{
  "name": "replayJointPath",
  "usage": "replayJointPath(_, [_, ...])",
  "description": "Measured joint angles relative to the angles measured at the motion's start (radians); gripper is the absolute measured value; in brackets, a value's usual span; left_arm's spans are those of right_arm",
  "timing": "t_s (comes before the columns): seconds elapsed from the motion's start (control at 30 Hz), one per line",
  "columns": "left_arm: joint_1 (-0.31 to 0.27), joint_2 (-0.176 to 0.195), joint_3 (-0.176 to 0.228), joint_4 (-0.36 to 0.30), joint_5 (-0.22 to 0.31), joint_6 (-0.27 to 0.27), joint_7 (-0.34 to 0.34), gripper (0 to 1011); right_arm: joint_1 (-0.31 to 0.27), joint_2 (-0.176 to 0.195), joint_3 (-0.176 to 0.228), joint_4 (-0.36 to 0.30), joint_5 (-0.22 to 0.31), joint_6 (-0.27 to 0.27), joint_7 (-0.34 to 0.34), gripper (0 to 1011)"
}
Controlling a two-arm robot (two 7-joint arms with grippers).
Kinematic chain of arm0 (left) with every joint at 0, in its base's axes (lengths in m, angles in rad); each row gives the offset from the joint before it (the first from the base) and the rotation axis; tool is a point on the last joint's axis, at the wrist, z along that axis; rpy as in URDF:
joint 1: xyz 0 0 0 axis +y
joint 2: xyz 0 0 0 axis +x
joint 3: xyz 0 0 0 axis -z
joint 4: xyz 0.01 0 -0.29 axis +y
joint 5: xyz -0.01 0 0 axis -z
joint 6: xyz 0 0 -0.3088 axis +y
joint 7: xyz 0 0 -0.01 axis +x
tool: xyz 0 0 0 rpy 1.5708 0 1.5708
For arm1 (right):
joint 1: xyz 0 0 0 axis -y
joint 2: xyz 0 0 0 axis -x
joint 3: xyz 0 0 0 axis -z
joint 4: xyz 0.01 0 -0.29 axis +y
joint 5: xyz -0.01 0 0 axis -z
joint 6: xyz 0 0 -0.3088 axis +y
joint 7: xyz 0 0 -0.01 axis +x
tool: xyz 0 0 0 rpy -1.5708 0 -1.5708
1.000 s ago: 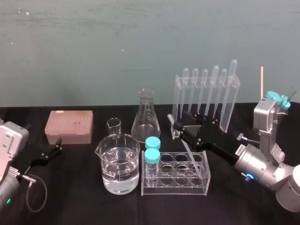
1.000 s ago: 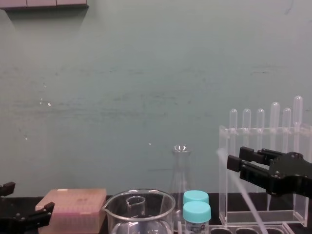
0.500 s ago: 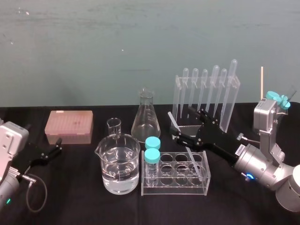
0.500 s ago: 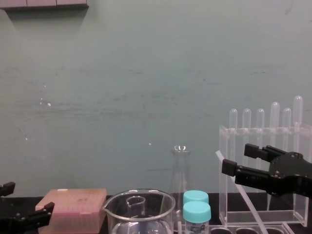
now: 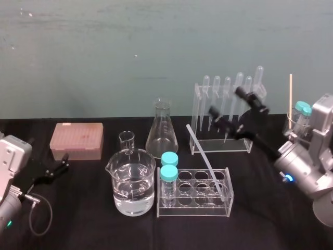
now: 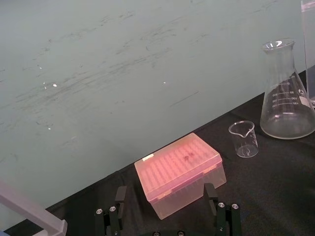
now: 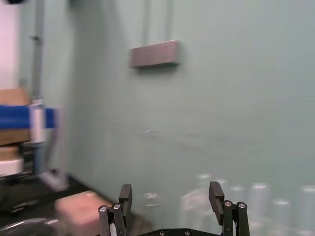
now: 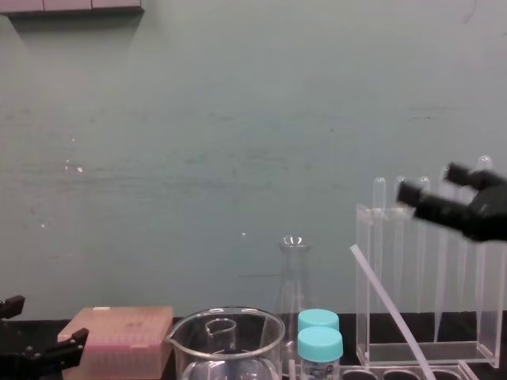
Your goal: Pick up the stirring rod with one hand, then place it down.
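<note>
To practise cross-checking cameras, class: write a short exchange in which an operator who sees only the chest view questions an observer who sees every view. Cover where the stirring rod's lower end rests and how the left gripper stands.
Operator: The open right gripper is up, apart from the stirring rod, which runs off the bottom of my view. Where does the rod end?
Observer: In the head view its lower end stands in a well at the right end of the low tube rack.
Operator: And the left gripper?
Observer: The left wrist view shows its fingers apart with nothing between them, facing the pink tip box.
</note>
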Motion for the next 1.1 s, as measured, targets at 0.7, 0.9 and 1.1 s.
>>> replayJointPath(0.7, [0.000,0.000,0.000,0.000,0.000,0.000,0.000,1000,-0.087,0.021,0.098,-0.041,-0.164,0.262,-0.299,1003])
replayJointPath(0.9, [0.000,0.000,0.000,0.000,0.000,0.000,0.000,1000,-0.085,0.021,0.098,-0.041,-0.163,0.254,-0.299,1003])
replayJointPath(1.1, [0.000,0.000,0.000,0.000,0.000,0.000,0.000,1000,-0.084,0.020,0.099,-0.041,-0.161,0.248,-0.299,1003])
